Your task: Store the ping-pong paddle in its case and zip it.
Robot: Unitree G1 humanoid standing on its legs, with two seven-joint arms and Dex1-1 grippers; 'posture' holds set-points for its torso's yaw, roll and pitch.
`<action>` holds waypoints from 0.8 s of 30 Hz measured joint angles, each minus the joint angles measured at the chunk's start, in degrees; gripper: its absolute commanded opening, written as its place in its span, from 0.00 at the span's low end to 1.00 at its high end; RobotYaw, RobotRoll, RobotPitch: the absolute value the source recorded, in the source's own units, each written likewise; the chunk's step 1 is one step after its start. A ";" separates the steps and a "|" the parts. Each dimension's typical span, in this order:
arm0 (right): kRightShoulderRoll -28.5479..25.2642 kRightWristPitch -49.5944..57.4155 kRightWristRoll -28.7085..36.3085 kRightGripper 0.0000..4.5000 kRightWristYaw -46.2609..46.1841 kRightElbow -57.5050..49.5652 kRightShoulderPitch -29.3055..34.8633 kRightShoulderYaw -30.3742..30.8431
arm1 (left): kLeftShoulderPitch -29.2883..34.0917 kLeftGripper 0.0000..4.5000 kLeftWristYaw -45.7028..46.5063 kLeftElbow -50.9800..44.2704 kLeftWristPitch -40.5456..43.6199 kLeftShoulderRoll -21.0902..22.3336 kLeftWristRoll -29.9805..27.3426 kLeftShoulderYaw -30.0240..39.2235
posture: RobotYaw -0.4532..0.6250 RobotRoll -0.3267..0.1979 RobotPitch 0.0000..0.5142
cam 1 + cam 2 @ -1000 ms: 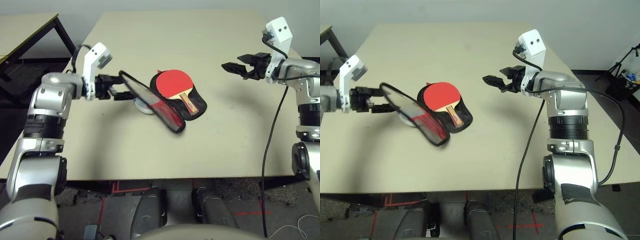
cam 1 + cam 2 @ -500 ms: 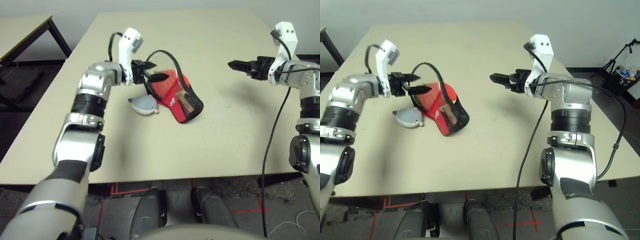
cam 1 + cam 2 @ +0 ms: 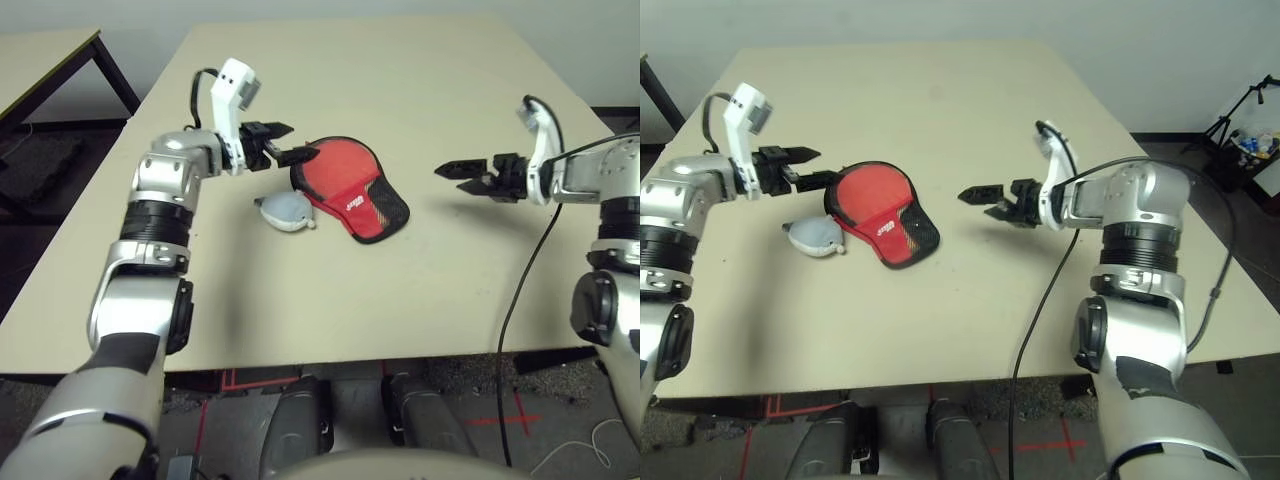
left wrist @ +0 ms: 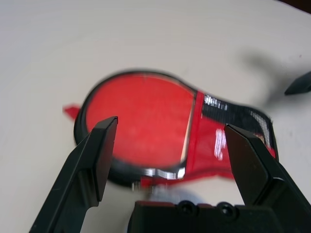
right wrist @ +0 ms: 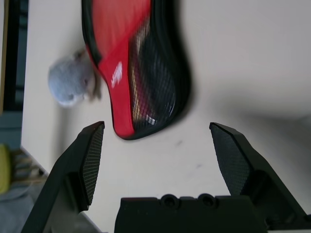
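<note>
1. The left gripper point(image 3: 290, 143) stood released, fingers spread and holding nothing, at the upper left of the left eye view, its tips just beside the round end of the case point(image 3: 350, 188).
2. The right gripper point(image 3: 453, 170) was likewise spread and empty, at right of centre, well apart from the case.
3. The case lay flat on the table point(image 3: 400, 300) just left of centre, its flap down over the body; the ping-pong paddle was inside.
4. A black mesh pocket point(image 5: 155, 73) covered its narrow end.
5. A small white logo point(image 3: 356, 204) sat on the red fabric, too small to read.
6. A grey pouch point(image 3: 284, 212) lay touching the case's left edge.
</note>
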 measured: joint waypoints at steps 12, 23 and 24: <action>5.48 -6.86 -1.50 0.99 -3.81 9.42 -3.01 2.40 | 4.21 1.00 5.69 -7.85 5.27 -1.37 -2.55 2.20 | 0.48 0.62 0.18; 9.19 -18.66 -3.31 0.99 -6.56 24.65 -9.97 1.60 | 4.27 1.00 7.43 -8.07 5.77 -2.83 -3.06 2.17 | 0.45 0.62 0.21; 9.34 -19.26 -3.30 0.99 -6.88 25.63 -10.41 1.32 | 4.24 1.00 7.55 -8.04 5.77 -3.06 -3.09 2.15 | 0.45 0.62 0.21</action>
